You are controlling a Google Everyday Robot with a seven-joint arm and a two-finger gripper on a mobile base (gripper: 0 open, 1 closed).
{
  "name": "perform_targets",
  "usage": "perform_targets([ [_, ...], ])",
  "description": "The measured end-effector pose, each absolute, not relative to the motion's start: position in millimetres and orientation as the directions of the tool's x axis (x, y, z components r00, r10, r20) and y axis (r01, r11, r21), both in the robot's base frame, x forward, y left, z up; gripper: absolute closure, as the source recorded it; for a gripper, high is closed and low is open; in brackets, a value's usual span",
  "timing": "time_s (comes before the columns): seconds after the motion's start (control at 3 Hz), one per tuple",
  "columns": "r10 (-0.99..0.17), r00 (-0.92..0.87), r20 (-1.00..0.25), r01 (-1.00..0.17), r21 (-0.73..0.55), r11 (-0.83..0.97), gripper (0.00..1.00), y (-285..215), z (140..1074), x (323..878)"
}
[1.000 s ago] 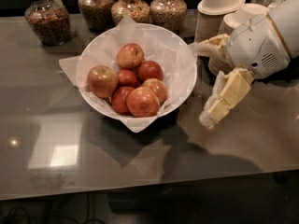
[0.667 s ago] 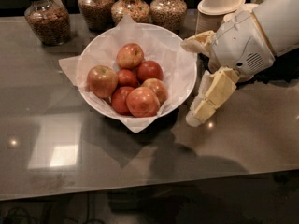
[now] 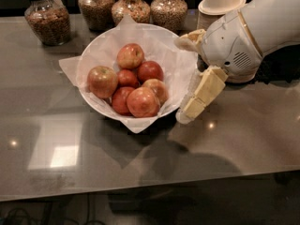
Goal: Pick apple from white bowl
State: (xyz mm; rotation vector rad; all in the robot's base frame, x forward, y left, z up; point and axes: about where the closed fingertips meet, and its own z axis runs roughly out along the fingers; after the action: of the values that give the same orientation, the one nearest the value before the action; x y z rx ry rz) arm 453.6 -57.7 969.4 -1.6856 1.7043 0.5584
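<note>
The white bowl (image 3: pixel 87 60), lined with crumpled white paper, stands on the grey table and holds several apples. The apple (image 3: pixel 142 101), round and mostly red with orange-yellow mottling, lies at the front of the pile. A yellow-green-cheeked apple (image 3: pixel 102 81) lies at the left and a small dark red one (image 3: pixel 150 71) in the middle. My gripper (image 3: pixel 181 79) is at the bowl's right rim, open. One cream finger (image 3: pixel 188 40) is over the far right rim and the other (image 3: pixel 198 97) is beside the near right wall. It holds nothing.
Several glass jars of grains (image 3: pixel 47 18) stand along the back edge of the table (image 3: pixel 140 163). A stack of paper cups with a white lid on top stands at the back right, behind my arm (image 3: pixel 255 27).
My gripper has moved left from the right side of the table up to the bowl's right rim. The apples and bowl have not moved.
</note>
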Motion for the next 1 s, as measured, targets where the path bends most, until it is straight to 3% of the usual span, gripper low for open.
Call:
perform_targets([
  [0.33, -0.705, 0.057, -0.707, -0.986, -0.152, 0.073, 0.16, -52, 964, 456],
  [1.0, -0.689, 0.051, -0.723, -0.991, -0.124, 0.057, 0.23, -43, 951, 462],
])
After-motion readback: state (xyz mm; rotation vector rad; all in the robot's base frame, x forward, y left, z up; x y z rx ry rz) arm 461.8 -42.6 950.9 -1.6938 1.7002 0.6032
